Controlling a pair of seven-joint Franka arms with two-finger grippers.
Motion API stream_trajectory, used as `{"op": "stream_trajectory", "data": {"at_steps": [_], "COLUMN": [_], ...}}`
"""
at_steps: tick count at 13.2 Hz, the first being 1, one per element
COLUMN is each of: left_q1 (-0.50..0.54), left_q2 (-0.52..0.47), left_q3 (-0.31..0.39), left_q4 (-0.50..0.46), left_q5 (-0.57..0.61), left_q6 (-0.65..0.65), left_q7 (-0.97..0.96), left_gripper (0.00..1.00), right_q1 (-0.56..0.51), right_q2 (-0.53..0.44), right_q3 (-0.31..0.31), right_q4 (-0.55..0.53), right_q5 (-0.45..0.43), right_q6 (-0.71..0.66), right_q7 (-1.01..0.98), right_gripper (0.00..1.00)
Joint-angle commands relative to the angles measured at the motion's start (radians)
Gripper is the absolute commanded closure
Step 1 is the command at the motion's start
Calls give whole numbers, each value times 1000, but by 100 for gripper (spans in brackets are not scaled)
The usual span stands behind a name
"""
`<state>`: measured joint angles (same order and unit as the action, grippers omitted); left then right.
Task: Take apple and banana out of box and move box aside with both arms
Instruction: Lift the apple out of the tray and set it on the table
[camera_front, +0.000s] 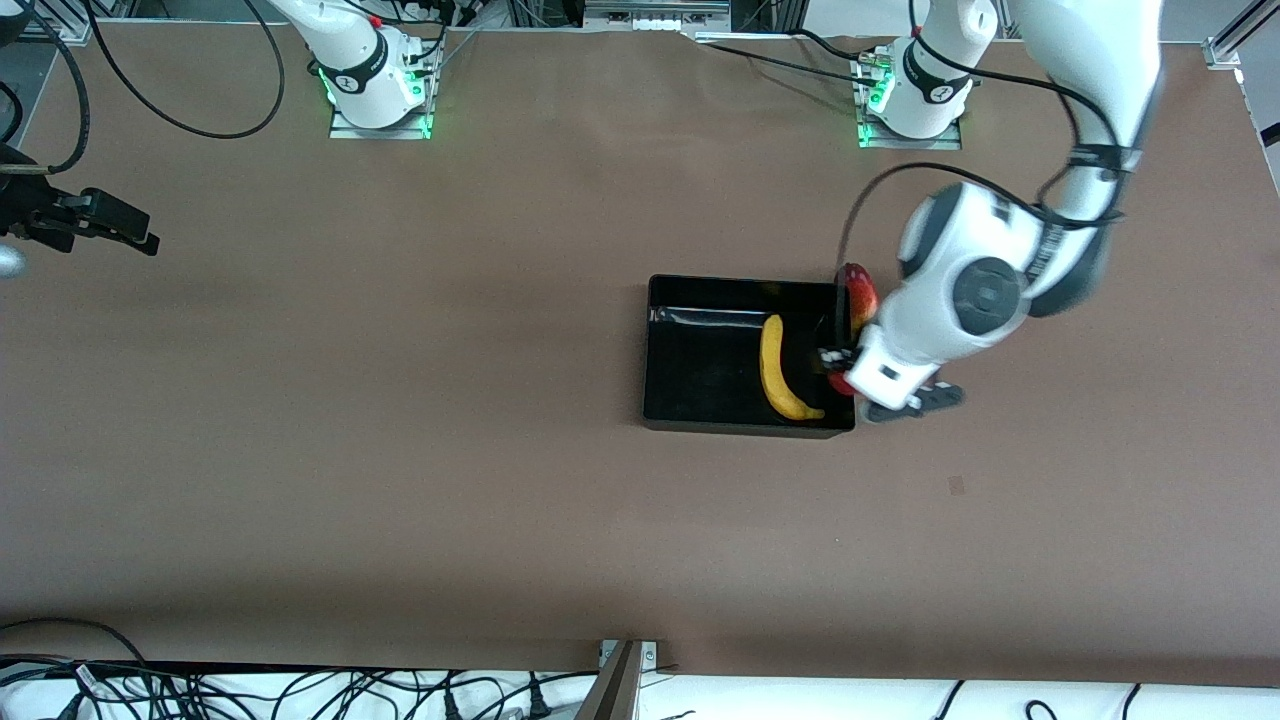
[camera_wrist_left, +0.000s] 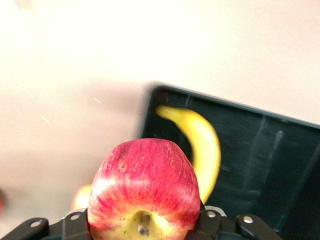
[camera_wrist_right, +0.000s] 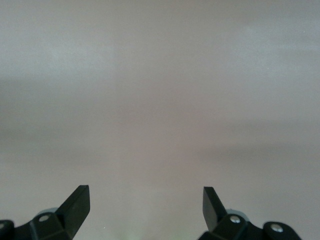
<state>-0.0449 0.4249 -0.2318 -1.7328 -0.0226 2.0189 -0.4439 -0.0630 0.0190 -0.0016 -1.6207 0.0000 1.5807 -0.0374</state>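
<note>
Since the left pincer (camera_wrist_left: 142, 227) is clamped around the sides of the small round red-and-yellow apple (camera_wrist_left: 145, 192) over the glossy black plastic box's (camera_front: 700, 400) edge, a slip drops it onto the long yellow banana (camera_front: 778, 372) inside, while the right pincer (camera_wrist_right: 145, 207) waits, fingers apart, over bare brown tabletop (camera_front: 400, 450).

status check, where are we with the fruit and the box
Left end effector shut on apple, at the box edge. Right end effector open, waiting at its end. Banana in box. Mango beside box.

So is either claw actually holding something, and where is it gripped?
The left gripper holds the apple by its sides, stem end toward the wrist. The right gripper is open and holds nothing.
</note>
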Motion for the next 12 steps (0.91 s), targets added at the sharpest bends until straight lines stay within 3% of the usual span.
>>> {"op": "stream_trajectory", "data": {"at_steps": [1,4,8,12], "left_q1": [89,129,141,142], "left_q2": [37,102,233,304], "left_q3": [49,141,167,192], "left_q4": [13,24,24,22], "left_q5": [56,90,174,188], "left_q6": [-2,119,328,426], "left_q7": [270,456,468,467], "left_gripper": [100,100,100,100], "right_q1": [6,6,6,6], "right_q2": [-4,-4,-4,-4], "right_q3": [-5,-5,-5,-5], "right_q4": [4,4,4,4], "right_q5": [1,1,1,1], "right_q6": [-13,-13,-11,-11], "right_q7": [11,11,11,11], "right_gripper": [0,0,0,0]}}
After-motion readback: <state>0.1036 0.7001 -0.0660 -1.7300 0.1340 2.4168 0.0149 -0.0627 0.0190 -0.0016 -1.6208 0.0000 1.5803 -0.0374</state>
